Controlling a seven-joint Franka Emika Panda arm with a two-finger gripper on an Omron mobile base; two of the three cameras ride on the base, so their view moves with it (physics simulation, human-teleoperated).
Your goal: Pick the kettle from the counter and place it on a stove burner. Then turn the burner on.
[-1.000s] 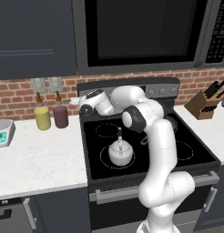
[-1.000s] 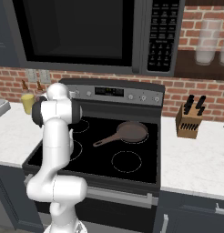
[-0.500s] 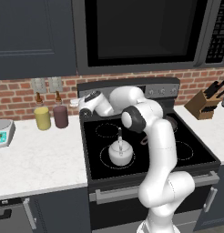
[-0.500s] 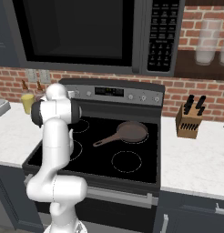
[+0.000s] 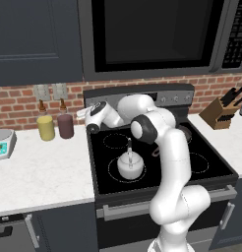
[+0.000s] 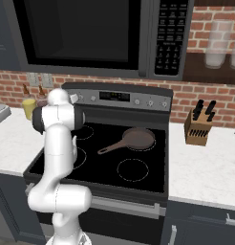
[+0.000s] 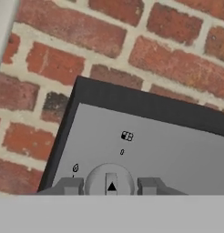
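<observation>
The silvery kettle (image 5: 130, 165) stands upright on the front left stove burner (image 5: 112, 171) of the black cooktop, its dashed ring showing around it. My gripper (image 5: 86, 116) is up at the left end of the stove's back panel, well behind the kettle. In the hand view my gripper (image 7: 109, 185) has a fingertip on each side of the round grey knob (image 7: 109, 179), whose pointer mark is upright in that view; it is open around the knob. The white counter (image 5: 39, 167) lies left of the stove. In the right base view my arm hides the kettle.
A brown skillet (image 6: 136, 139) sits on the back right burner. A knife block (image 6: 198, 127) stands on the right counter. Yellow (image 5: 45, 127) and maroon (image 5: 65, 125) jars and a small scale (image 5: 2, 142) are on the left counter. A microwave (image 5: 152, 34) hangs above.
</observation>
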